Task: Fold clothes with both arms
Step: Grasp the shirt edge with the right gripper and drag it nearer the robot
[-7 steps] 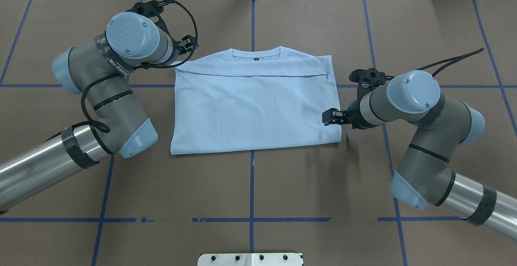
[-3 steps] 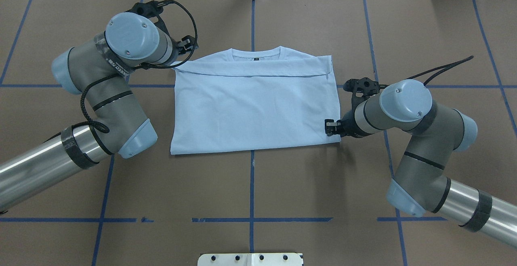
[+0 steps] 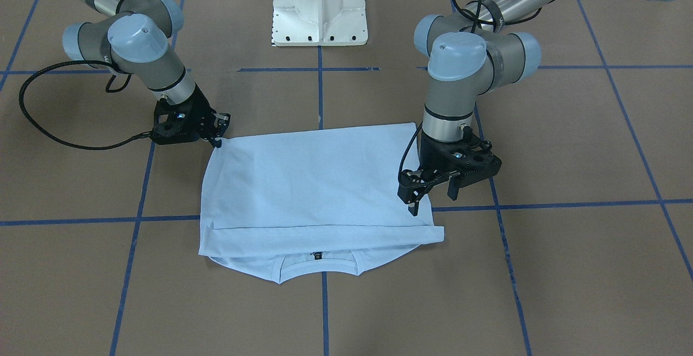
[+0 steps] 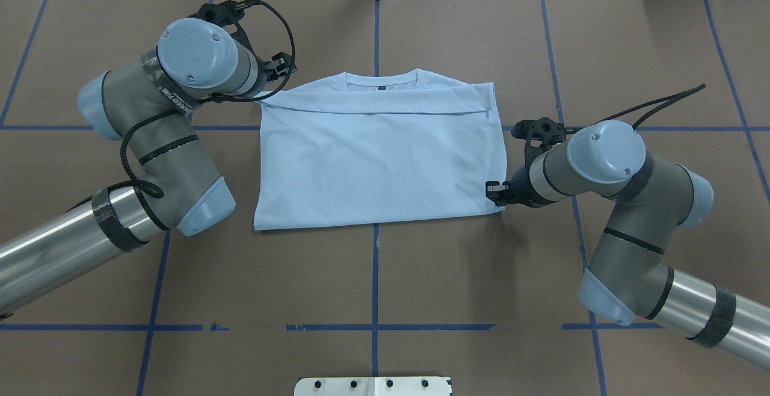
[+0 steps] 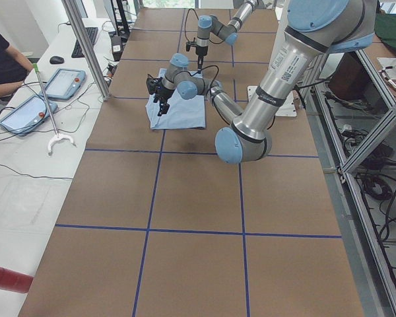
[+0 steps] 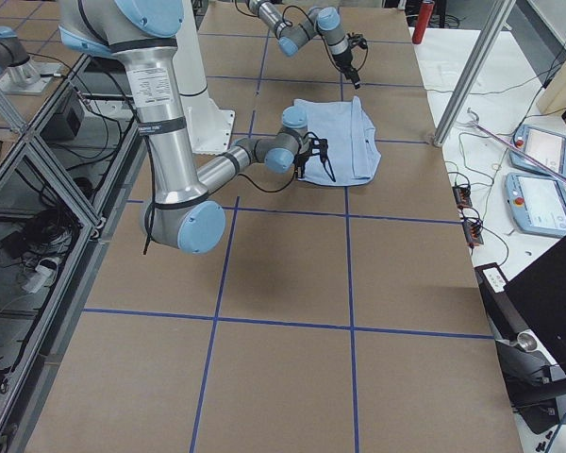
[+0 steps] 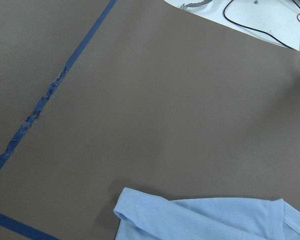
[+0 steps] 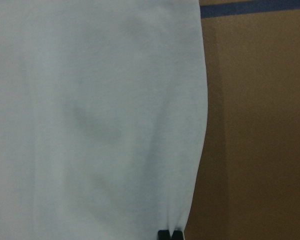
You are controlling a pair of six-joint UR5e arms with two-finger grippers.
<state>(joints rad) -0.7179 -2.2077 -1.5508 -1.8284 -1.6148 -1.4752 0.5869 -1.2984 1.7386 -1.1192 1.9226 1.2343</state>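
The pale blue T-shirt (image 4: 379, 167) lies folded flat on the brown table, its collar and black neck label (image 3: 315, 256) on the far side from me. My right gripper (image 4: 494, 191) is low at the shirt's near right corner. In the right wrist view its fingertips (image 8: 170, 235) are pinched together on the shirt's edge (image 8: 192, 150), and the cloth puckers there. My left gripper (image 3: 433, 199) stands open above the table by the shirt's far left corner, with nothing between its fingers. The left wrist view shows mostly bare table, with that corner (image 7: 140, 205) at the bottom.
The white pedestal base (image 3: 319, 10) stands at my side of the table. Blue tape lines (image 4: 375, 275) cross the brown surface. A person (image 5: 0, 59) sits at a side desk with tablets (image 5: 63, 82) beyond the table's far edge.
My right gripper moved along the shirt's right edge toward me, down to the near corner. The left arm and the shirt have not moved.
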